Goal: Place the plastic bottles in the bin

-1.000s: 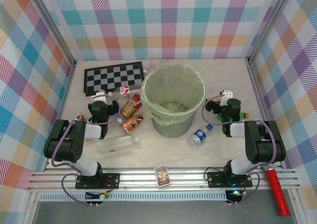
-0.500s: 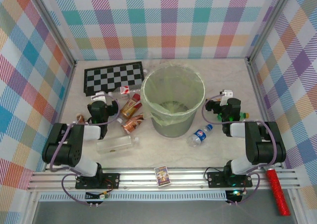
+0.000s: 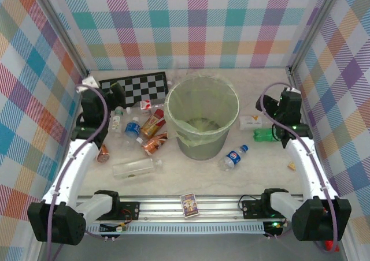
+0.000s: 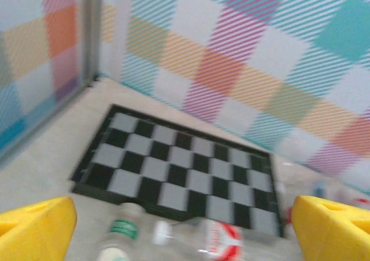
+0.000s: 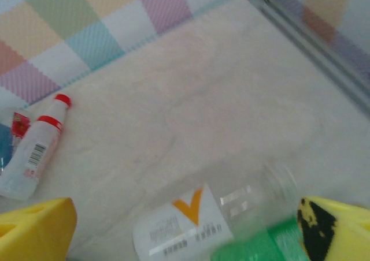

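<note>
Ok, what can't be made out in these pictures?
Bin contents: top view, cloudy liner hides the bottom.
Red-labelled bottle: left wrist view, blurred, cut by the bottom edge.
Green bottle: right wrist view, blurred, cut by the bottom edge.

Bin [image 3: 199,148] at the centre; game board [image 3: 133,89] behind it, to the left; bottle cluster [image 3: 153,122] left of the bin, front bottle [image 3: 137,168] lying nearest the near edge; lone bottle [image 3: 233,157] just front-right of the bin; far-right bottle [image 3: 269,135] beyond it; card box [image 3: 189,204] on the front rail [image 3: 162,203].
</note>
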{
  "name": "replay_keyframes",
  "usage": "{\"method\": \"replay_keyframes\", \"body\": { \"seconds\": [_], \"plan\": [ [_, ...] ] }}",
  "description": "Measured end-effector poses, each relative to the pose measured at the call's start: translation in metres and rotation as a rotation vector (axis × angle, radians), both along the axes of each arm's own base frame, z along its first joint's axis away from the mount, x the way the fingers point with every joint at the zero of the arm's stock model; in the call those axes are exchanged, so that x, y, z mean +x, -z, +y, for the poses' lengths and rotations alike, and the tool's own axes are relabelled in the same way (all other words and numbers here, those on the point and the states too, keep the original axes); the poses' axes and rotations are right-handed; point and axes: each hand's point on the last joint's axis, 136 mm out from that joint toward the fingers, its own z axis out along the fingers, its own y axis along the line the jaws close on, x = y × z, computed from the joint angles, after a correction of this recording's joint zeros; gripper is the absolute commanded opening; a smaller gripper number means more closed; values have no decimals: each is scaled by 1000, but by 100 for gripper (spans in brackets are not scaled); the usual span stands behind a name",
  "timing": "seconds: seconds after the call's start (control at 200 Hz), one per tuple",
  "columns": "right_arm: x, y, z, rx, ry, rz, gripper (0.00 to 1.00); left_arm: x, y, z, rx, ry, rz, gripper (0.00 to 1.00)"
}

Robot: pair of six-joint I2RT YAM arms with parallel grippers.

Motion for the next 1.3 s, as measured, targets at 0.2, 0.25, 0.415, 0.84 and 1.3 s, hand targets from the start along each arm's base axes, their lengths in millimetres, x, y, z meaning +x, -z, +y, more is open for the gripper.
{"method": "replay_keyframes", "body": {
  "seconds": [0.2, 0.25, 0.415, 0.84, 1.3],
  "plan": [
    [-44, 65, -19, 181, 198, 332, 90, 1, -48, -91, -107, 361, 49, 89],
    [-51, 75, -23, 228, 243, 379, 88, -1, -47, -114, -123, 446, 78, 88],
    [-55, 89, -29, 366, 335, 404, 84, -20, -21, -165, -160, 642, 202, 86],
    [-41, 150, -23, 500, 399, 524, 83, -46, 20, -227, -222, 833, 353, 78],
    [-23, 194, -24, 522, 420, 580, 65, -51, 33, -248, -211, 876, 389, 56]
  ]
}}
